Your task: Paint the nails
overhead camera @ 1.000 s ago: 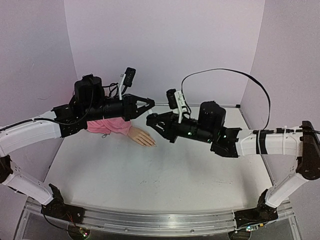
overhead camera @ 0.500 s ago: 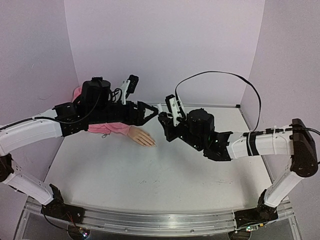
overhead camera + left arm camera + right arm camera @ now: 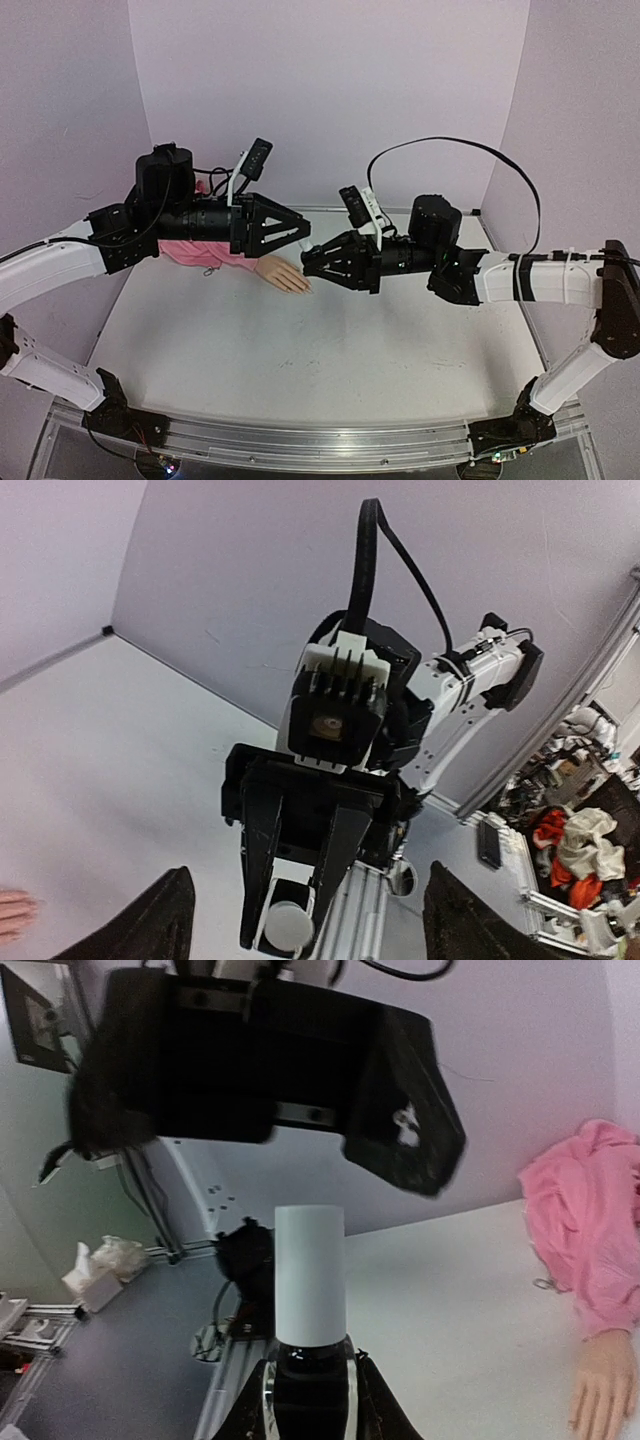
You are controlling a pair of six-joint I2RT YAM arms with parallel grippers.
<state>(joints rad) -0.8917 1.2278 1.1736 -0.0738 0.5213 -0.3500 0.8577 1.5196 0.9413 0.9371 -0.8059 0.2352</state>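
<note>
Top external, left gripper (image 3: 305,233): hanging above the worktop (image 3: 300,350) with its jaws spread and nothing between them. It is aiming straight at the other arm's tip, probably lining up to take a cap.
Top external, right gripper (image 3: 306,262): clenched and facing the left gripper from just beside and slightly below it. What it is gripping is too small to make out from up here.
Top external, mannequin hand (image 3: 283,273): lying flat on the worktop just beneath both gripper tips, its pink sleeve (image 3: 215,252) trailing back under the left arm. The nails (image 3: 304,288) are sitting at the fingertip end nearest the right gripper, too tiny to tell painted from bare.
Left wrist, fingers (image 3: 165,920): standing wide apart at the lower corners, released.
Left wrist, polish bottle (image 3: 285,925): being offered cap-first by the right gripper straight ahead, in line with the gap but not yet inside it.
Right wrist, white cap (image 3: 310,1260): sticking up clear of the clenched gripper, which is pinching only the dark bottle body, so the cap is left free for the other gripper.
Right wrist, nails: resting off to one side of the gripper, well below the cap.
Step in hand: uncapping, seemingly; no brush is showing.
</note>
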